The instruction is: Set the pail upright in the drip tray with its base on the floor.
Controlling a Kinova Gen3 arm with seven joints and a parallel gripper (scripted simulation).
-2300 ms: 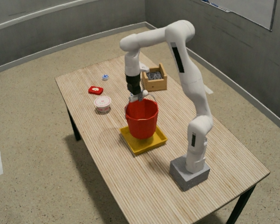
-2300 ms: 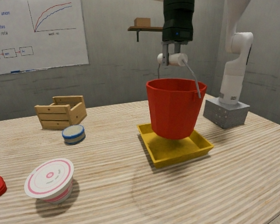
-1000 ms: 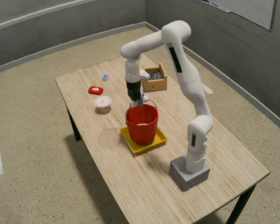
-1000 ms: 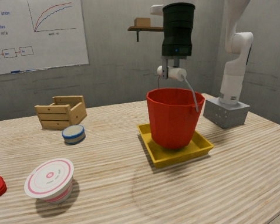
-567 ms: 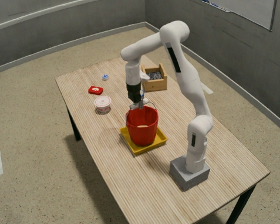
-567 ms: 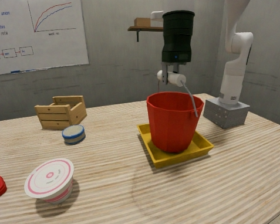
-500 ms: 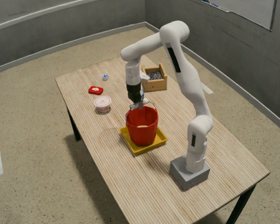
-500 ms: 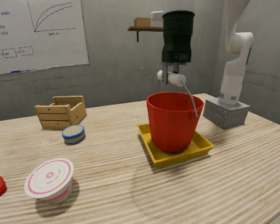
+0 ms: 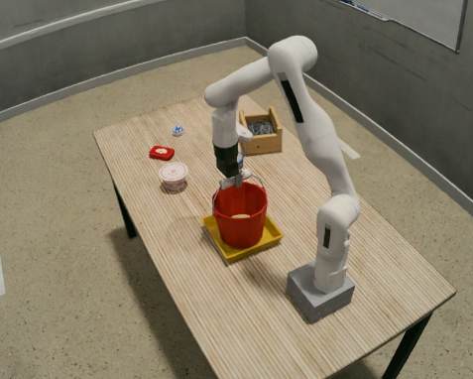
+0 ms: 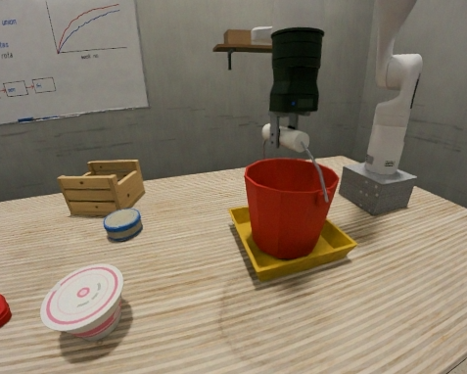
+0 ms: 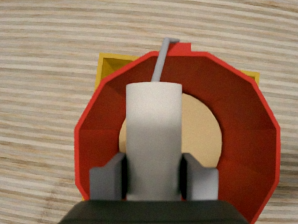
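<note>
The red pail (image 9: pixel 240 213) stands upright inside the yellow drip tray (image 9: pixel 243 237); it also shows in the exterior view, pail (image 10: pixel 289 206) in tray (image 10: pixel 293 242), its base down at the tray's floor. My gripper (image 10: pixel 284 137) is directly above the pail, shut on the white grip of the pail's wire handle (image 10: pixel 289 138). In the wrist view the white handle grip (image 11: pixel 152 140) sits between my fingers, with the pail's inside (image 11: pixel 180 135) below and a corner of the tray (image 11: pixel 112 67) showing behind it.
A wooden crate (image 9: pixel 261 130) stands behind the tray. A white lidded cup (image 9: pixel 174 176), a red flat tin (image 9: pixel 162 152) and a small blue-white tin (image 9: pixel 177 130) lie to the left. The arm's grey base block (image 9: pixel 320 294) is at the front right.
</note>
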